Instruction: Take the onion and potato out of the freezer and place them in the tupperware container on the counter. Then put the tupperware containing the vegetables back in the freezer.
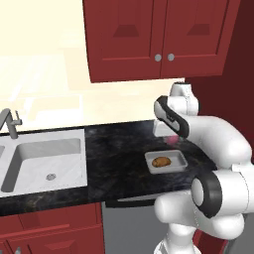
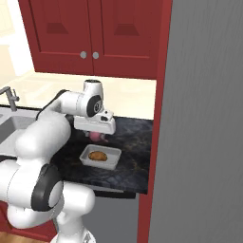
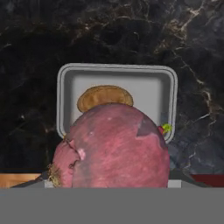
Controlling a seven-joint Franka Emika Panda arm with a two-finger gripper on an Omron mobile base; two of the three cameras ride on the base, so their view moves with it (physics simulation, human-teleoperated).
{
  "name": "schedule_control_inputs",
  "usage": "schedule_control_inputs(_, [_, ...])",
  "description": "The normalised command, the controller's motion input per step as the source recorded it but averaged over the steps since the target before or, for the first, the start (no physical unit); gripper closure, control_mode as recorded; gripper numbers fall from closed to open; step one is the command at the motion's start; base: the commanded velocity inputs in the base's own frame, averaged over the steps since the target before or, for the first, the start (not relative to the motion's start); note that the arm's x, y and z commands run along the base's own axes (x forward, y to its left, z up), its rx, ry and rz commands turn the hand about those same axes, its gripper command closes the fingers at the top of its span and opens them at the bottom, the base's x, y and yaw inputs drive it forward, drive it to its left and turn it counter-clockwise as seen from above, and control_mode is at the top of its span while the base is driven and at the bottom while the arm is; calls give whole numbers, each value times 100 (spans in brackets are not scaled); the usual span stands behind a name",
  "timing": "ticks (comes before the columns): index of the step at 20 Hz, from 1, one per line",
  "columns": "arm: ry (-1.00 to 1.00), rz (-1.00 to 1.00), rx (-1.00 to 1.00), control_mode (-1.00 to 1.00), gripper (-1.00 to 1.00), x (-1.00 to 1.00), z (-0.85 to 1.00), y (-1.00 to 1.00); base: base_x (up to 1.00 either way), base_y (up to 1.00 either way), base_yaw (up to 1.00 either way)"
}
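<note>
A red-skinned onion (image 3: 114,148) sits between my gripper's fingers, which it hides in the hand view. It hangs in the air just behind the tupperware container (image 3: 148,87), a pale tub on the black counter (image 1: 119,149). A brown potato (image 3: 105,97) lies in the tub. In the base views my gripper (image 2: 99,133) points down over the counter, and the onion (image 2: 97,138) (image 1: 172,141) shows pink under it, just beyond the tub (image 2: 97,165) (image 1: 167,170). The potato (image 1: 161,161) (image 2: 97,155) rests near the tub's middle. The freezer (image 2: 204,118) shows as a tall grey face at the right.
A white sink (image 1: 44,158) with a faucet (image 1: 10,121) is set into the counter to the left. Dark red wall cabinets (image 1: 158,34) hang above. A dark red panel (image 2: 159,118) borders the freezer. Bare counter lies between sink and tub.
</note>
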Motion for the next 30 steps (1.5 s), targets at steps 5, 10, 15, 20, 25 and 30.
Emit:
schedule_control_inputs(5, [6, -13, 0, -100, 100, 57, -60, 0, 0, 0, 0])
schedule_control_inputs(10, [3, -12, 0, -100, 100, 19, -49, 0, 0, 0, 0])
schedule_control_inputs(15, [1, -9, 0, -100, 100, 0, -43, -15, 0, 0, 0])
schedule_control_inputs(20, [0, -6, 0, -100, 100, 0, -37, -19, 0, 0, 0])
schedule_control_inputs(25, [0, -2, 0, -100, 100, 0, -31, 0, 0, 0, 0])
schedule_control_inputs(30, [0, 0, 0, -100, 100, 2, -12, -2, 0, 0, 0])
